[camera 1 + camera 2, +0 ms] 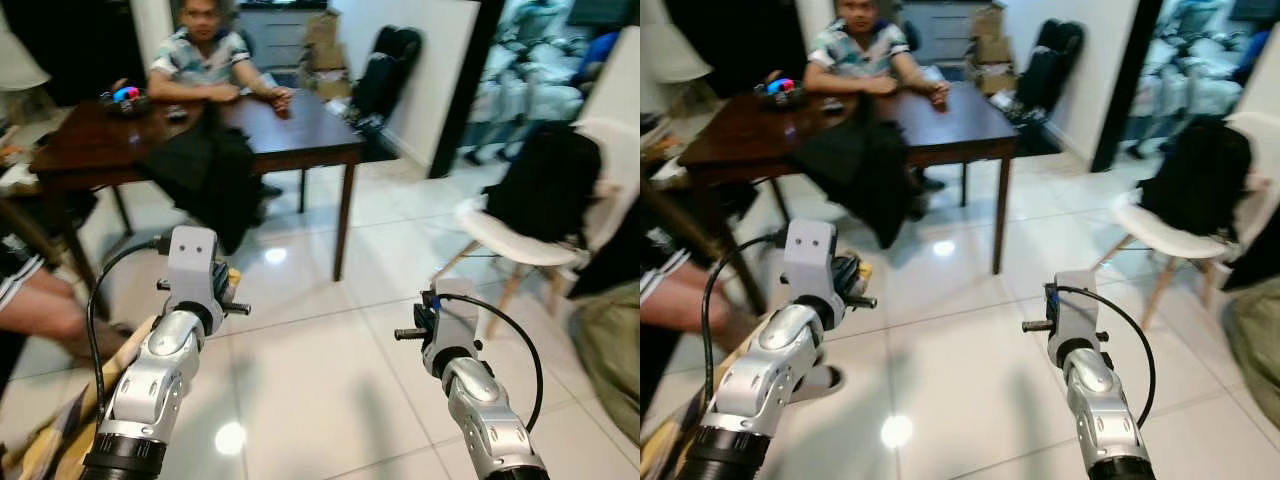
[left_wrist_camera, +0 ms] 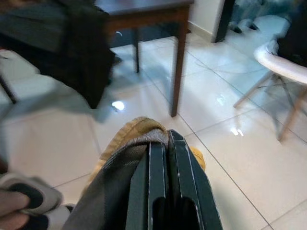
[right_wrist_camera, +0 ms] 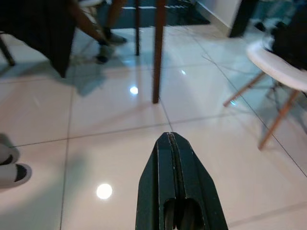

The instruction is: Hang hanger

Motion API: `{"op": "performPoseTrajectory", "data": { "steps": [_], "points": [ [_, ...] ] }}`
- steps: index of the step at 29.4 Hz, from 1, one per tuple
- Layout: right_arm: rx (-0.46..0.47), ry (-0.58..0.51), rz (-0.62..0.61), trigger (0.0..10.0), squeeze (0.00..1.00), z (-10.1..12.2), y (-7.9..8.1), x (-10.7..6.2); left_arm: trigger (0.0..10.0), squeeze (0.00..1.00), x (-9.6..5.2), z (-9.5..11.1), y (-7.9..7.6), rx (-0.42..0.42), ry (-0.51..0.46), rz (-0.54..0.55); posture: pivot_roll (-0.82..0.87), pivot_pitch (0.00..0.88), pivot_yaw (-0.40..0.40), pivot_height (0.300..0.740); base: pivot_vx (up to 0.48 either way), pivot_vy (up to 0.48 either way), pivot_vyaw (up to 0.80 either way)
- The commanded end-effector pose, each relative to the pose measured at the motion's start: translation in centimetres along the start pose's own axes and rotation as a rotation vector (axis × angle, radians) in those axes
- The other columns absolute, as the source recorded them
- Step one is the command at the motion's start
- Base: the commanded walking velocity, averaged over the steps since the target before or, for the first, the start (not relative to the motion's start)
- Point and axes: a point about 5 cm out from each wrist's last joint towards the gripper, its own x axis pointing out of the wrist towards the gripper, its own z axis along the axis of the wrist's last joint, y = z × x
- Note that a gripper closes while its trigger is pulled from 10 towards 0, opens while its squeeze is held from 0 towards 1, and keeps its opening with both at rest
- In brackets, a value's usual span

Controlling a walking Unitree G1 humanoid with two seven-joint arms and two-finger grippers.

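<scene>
Tan-and-grey cloth (hanger hidden) draped over the closed jaws.

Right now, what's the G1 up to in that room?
The robot stands on a white tiled floor facing a dark wooden table where a person sits. Its left gripper is shut on grey and tan fabric; whether a hanger is inside cannot be told. The right gripper is shut, empty, held over the floor. A white chair stands to the right.

Glossy pale tiles mirror the lamps, the table is dark polished wood, and matt grey cloth drapes beside smooth black fingers.
</scene>
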Motion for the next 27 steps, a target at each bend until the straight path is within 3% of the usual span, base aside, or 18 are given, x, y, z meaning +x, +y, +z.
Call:
{"op": "performPoseTrajectory", "data": {
  "steps": [1, 27],
  "points": [
    [-0.007, 0.027, -0.005, 10.0, 0.00, -0.60, -0.01, -0.18, 10.0, 0.00, -0.11, -0.32, -0.14, -0.002, 0.012, -0.001, 0.01, 0.146, -0.004, 0.740, 0.000, 0.000, -0.80],
    [-0.006, 0.038, -0.006, 10.0, 0.00, -0.98, 0.08, -0.39, 10.0, 0.00, -0.13, -0.24, -0.46, -0.015, 0.013, -0.004, 0.00, 0.155, -0.006, 0.740, 0.000, 0.000, -0.80]
  ]
}}
